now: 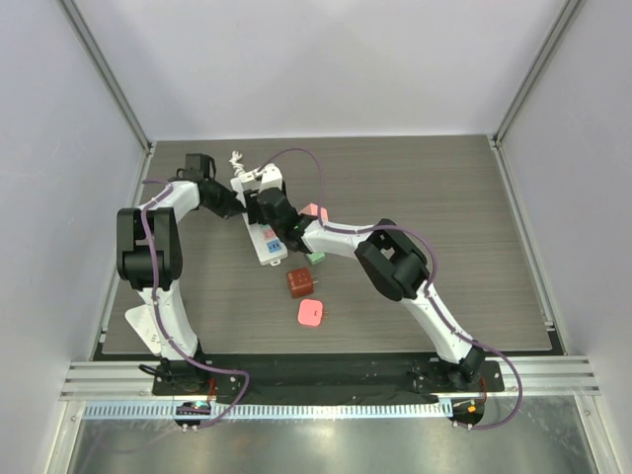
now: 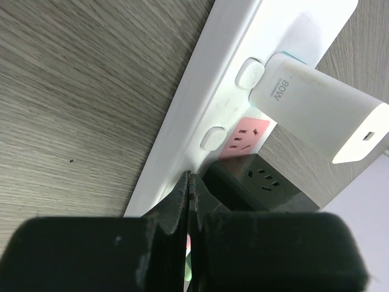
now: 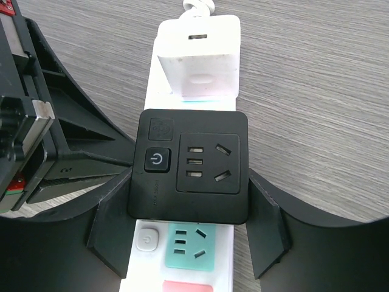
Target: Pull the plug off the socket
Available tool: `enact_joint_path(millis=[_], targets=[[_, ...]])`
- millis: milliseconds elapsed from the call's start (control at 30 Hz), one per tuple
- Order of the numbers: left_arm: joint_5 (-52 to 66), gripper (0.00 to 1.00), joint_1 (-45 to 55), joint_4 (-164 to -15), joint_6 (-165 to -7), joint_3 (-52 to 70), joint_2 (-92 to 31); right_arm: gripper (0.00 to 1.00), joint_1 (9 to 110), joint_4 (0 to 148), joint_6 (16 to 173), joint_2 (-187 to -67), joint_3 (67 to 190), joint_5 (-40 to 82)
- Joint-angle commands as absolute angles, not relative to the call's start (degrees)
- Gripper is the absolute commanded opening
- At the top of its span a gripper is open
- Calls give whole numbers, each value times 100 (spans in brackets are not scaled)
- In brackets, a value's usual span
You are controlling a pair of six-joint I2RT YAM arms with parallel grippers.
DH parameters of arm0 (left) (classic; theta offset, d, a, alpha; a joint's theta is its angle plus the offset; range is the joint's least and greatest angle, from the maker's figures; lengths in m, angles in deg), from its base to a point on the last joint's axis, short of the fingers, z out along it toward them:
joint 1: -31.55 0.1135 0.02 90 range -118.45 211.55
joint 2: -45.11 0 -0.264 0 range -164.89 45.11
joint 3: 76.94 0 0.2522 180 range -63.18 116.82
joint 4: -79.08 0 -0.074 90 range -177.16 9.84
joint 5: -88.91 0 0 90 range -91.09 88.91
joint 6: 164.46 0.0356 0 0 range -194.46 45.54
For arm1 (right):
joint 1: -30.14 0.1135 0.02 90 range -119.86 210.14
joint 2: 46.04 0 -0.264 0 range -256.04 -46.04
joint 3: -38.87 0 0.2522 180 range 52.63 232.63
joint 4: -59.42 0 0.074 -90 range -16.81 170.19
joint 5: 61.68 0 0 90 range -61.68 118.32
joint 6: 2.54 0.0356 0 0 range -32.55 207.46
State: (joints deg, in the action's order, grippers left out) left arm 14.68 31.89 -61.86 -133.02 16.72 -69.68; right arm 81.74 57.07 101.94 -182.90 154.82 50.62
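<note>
Right wrist view looks straight down on the black plug (image 3: pixel 191 164), which sits seated in the socket (image 3: pixel 189 246) about midway along the stretch that shows. Just beyond it, almost touching its far edge, a white charger (image 3: pixel 197 64) is plugged into the next outlet and crowds that side. The right gripper (image 3: pixel 189 182) is clamped on the black plug, one finger against each flank. The left gripper (image 2: pixel 189 182) has its fingers pressed together, their tips resting on the socket's long edge beside the black plug. From the top external view the socket (image 1: pixel 265 247) lies slanted on the table (image 1: pixel 444 197), left of centre, between the two arms. A red-brown adapter (image 1: pixel 299 282) and a pink adapter (image 1: pixel 310 313) lie loose nearer the bases, apart from the strip. The socket is long, narrow and white, with a green outlet and the start of a pink one showing on the near side, a small white button (image 3: pixel 148 238) beside the green, and a short cord stub (image 3: pixel 197 6) at its far end. The black plug is square, with a square power button (image 3: pixel 157 160) and its own outlet face.
</note>
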Motion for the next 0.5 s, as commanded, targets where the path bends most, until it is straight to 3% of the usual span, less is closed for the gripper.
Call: enact_joint_path(millis=[0, 267, 467], targets=[[603, 0, 3051, -5481, -13080, 1478, -7451, 1, 8165, 5244, 10802, -17673, 15555, 4615], [647, 0, 3041, -5464, -13053, 1530, -7469, 1, 8463, 5903, 9503, -17831, 16038, 5784], [682, 0, 3041, -5455, -13036, 1557, -7486, 1, 8552, 5860, 9422, -17770, 15977, 5917]])
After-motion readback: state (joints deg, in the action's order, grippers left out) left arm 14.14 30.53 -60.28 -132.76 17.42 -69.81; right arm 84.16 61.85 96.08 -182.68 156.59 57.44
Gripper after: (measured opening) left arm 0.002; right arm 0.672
